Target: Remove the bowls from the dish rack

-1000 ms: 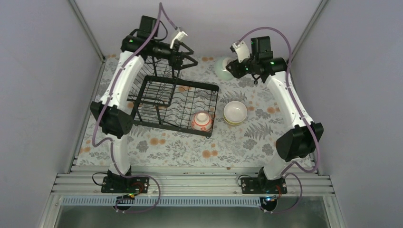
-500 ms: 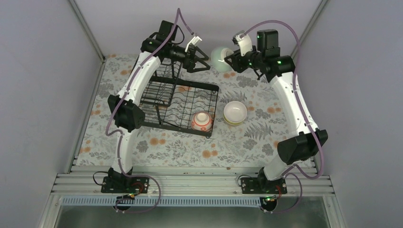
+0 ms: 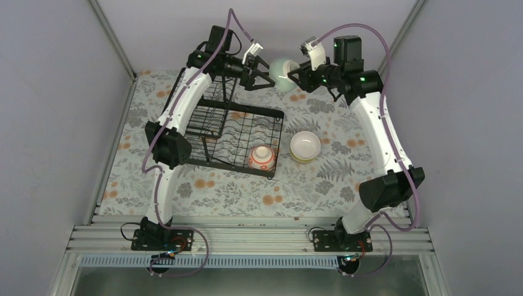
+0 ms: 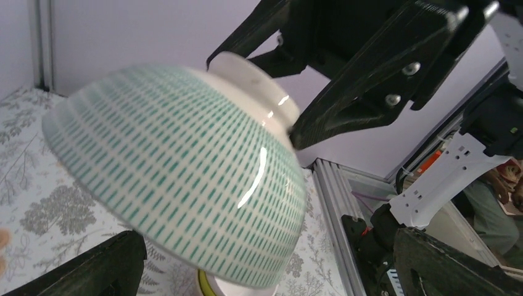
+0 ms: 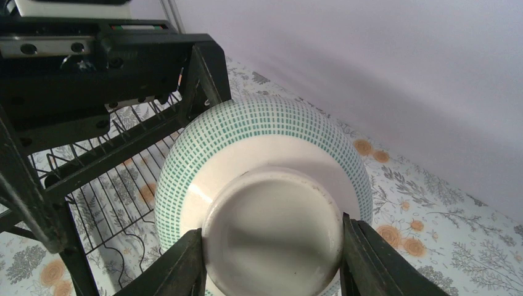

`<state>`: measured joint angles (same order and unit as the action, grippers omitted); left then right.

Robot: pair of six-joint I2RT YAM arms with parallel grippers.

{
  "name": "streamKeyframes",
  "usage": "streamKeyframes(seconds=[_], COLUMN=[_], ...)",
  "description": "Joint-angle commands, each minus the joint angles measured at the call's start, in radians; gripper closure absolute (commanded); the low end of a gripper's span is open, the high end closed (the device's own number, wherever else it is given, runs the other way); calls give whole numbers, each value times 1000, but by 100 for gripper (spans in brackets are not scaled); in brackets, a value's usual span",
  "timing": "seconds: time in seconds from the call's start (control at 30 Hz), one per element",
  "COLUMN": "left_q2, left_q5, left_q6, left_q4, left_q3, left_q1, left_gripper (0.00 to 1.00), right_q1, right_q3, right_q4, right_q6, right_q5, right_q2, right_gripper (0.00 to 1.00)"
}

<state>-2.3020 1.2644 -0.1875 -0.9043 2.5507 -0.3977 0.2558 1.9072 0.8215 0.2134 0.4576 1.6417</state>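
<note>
While the right gripper (image 3: 296, 69) hangs over the far part of the table (image 3: 234, 191), its two fingers (image 5: 180, 265) are clamped on the foot ring of the pale green bowl (image 3: 282, 73). The bowl is held in the air, tipped on its side with its base toward the right wrist. The left gripper (image 3: 267, 74) faces it from the other side, its fingers (image 4: 92, 271) spread wide apart just beside the bowl's rim; whether they touch it cannot be told. The dish rack (image 3: 203, 123) stands on the table's left half, with the red-patterned bowl (image 3: 261, 158) in its near right corner. The white bowl (image 3: 305, 145) sits upright on the table just right of the rack
</note>
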Motion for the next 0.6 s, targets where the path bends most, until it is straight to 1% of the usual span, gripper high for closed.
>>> streamKeyframes(seconds=[0.0,0.27,0.47,0.57], left_q2=[-10,-40,-21,-5], left_q5=[86,113,132,131], left_q6=[82,98,113,119], left_q4=[115,130,144,153], left_q3=[34,68,63,62], left_q1=[-12,-37,-42,-42], left_gripper=[0,0,0,3], right_q1=[9,34,44,47], right_q3=[31,10,-23,-22], right_q4=[-81,-133,-186,-184], right_q6=[-23,-26,-30,-32], right_q5=[58,67,71,76], right_q2=[4,52,52,67], right_gripper=[80,79,77,76])
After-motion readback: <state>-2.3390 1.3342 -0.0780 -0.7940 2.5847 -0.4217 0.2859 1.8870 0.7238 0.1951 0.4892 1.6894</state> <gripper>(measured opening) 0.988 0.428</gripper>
